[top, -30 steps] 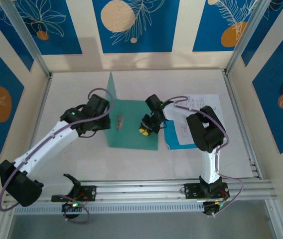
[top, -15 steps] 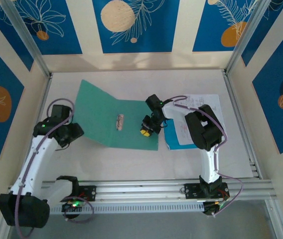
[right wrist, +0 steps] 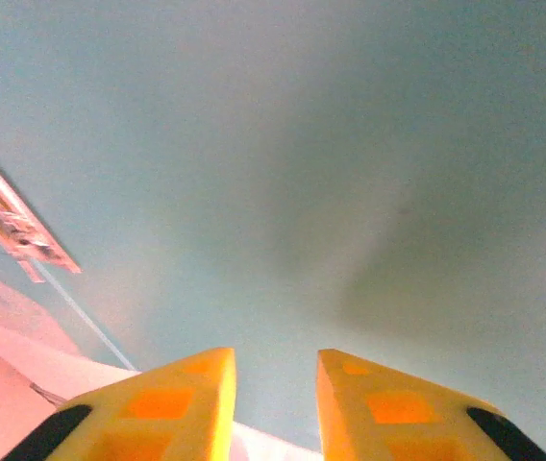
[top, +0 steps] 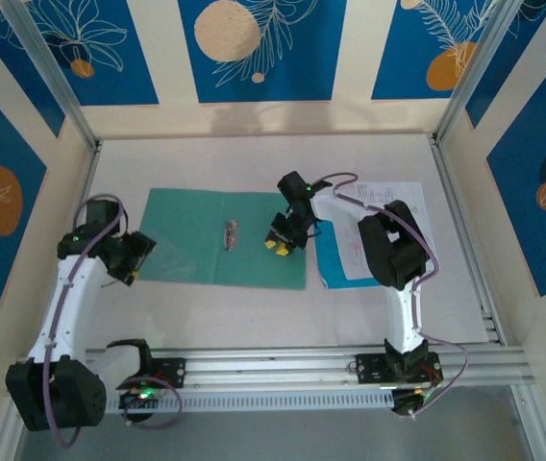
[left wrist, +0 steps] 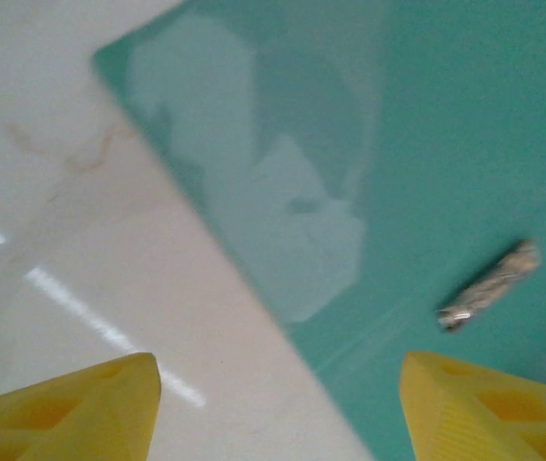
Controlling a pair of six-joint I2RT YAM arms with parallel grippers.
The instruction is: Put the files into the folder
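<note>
Bright, even overhead light, soft shadows in the top view, pale glare patch on the folder (left wrist: 292,240) ahead of the left gripper (left wrist: 278,389), white streak on the table (left wrist: 71,307) to its left, motion blur throughout, surface beyond the right gripper (right wrist: 273,370) hazy, unfocused, dimly shadowed.

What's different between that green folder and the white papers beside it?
The folder is plain teal and carries a metal clip at its middle; the files are white with dark print. The folder lies spread open at mid-table; the files sit to its right, partly hidden by the right arm. Both lie flat on the table.
</note>
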